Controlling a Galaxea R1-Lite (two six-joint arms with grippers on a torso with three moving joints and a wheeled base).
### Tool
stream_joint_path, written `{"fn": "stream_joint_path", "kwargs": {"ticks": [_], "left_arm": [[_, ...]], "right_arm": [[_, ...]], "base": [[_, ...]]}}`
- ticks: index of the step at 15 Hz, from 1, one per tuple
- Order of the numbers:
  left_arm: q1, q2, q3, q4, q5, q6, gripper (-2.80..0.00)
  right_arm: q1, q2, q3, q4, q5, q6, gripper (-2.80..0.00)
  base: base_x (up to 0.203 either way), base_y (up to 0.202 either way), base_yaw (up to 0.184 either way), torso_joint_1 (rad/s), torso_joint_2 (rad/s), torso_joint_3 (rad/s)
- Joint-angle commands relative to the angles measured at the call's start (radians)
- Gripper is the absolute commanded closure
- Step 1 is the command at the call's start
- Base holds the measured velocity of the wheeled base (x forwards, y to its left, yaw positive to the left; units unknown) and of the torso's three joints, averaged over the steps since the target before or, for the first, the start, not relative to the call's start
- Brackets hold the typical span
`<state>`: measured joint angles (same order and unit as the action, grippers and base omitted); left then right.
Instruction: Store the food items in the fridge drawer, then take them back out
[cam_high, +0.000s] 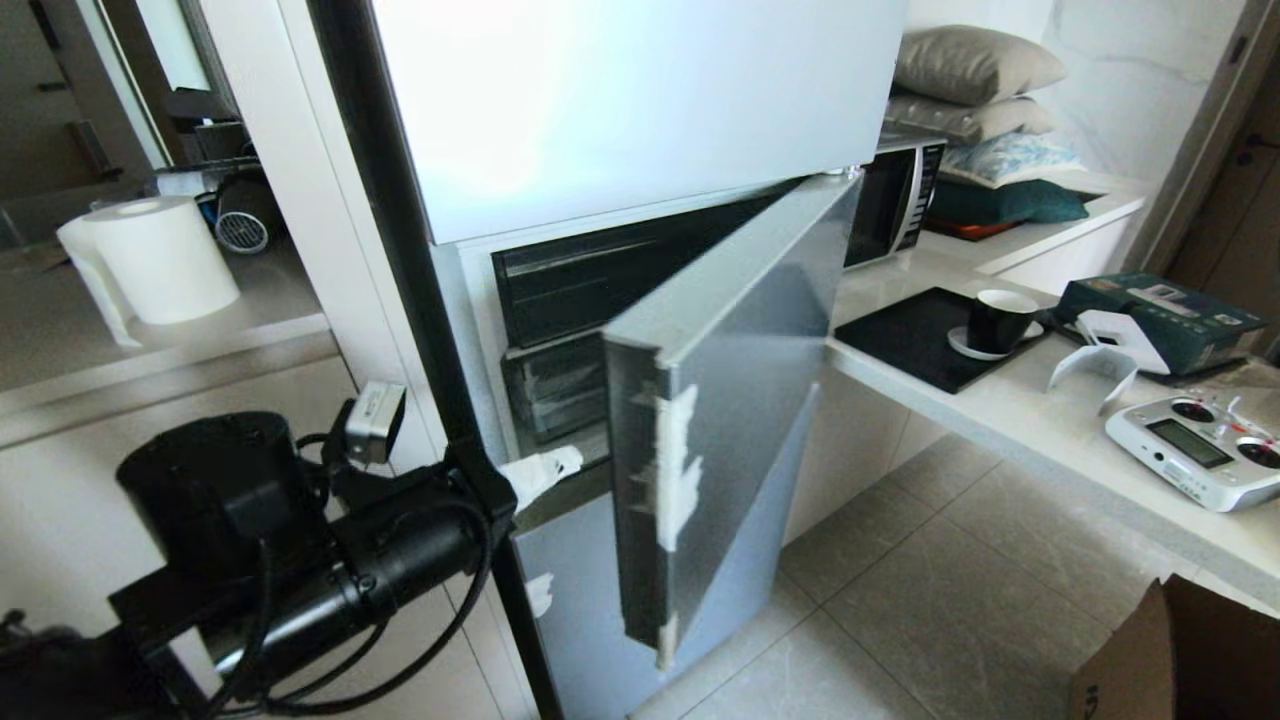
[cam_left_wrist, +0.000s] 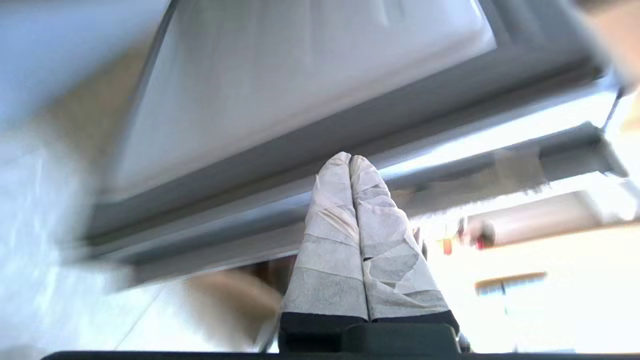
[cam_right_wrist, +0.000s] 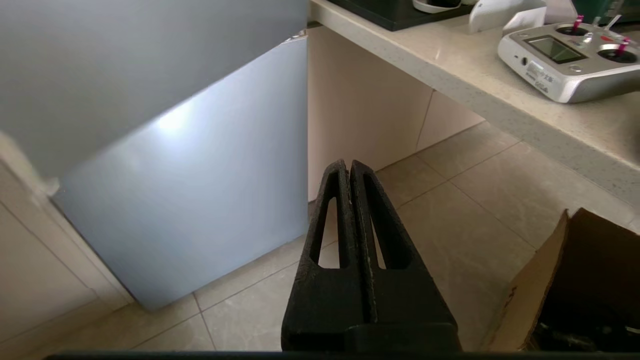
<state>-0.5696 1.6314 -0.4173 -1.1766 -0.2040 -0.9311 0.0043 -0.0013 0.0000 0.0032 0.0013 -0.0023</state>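
Here the white-wrapped left gripper (cam_high: 560, 464), fingers pressed together and empty, sits just left of the half-open pale blue-silver fridge door (cam_high: 740, 400), the clear plastic drawers (cam_high: 555, 385) probably just beyond it.

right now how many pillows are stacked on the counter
4, in one pile behind the microwave: grey pillow on top, second grey, patterned blue, teal at the bottom. More may be hidden.

One fridge (cam_high: 640, 110), one microwave (cam_high: 893, 200), one cup (cam_high: 1000, 318), one paper roll (cam_high: 160, 258), four cushions (cam_high: 970, 62).
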Motion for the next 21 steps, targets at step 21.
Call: {"fn": "stream_joint_path", "kwargs": {"ticks": [21], "left_arm": [[0.413, -1.173, -0.077, 1.137, 0.169, 1.055, 0.00]], "right_arm": [[0.017, 0.824, -0.553, -0.001, -0.234, 0.182, 0.00]], "base": [[0.000, 0.000, 0.000, 0.000, 0.00, 0.000]]}}
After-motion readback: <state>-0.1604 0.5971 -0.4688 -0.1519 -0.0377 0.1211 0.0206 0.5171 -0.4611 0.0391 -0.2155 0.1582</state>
